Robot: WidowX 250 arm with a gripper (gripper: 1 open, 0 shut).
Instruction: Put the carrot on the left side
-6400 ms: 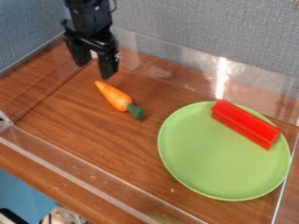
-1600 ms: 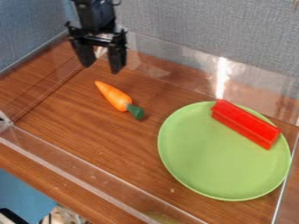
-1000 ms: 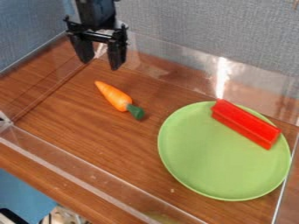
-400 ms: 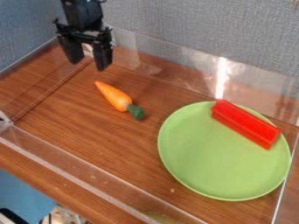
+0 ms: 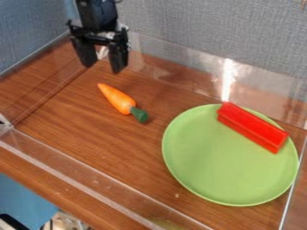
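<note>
The jaws of the gripper [image 5: 100, 57] are spread wide and nothing is grasped between them; the black fingers [image 5: 84, 52] are pointed straight down near the back left corner of the table [image 5: 72, 117]. They are held clear of the wood, behind and slightly left of the carrot [image 5: 118, 99], and apart from it. The carrot is laid flat on the bare brown wood-grain surface, left of the table's middle, with its orange tip turned toward the back left and its green stub toward the front right. Further right, a round light-green plate [image 5: 216, 171] is seen on the table, and a red rectangular block [image 5: 252, 126] is rested on the plate's rear edge. Clear plastic walls [image 5: 204, 67] are set around the table.
</note>
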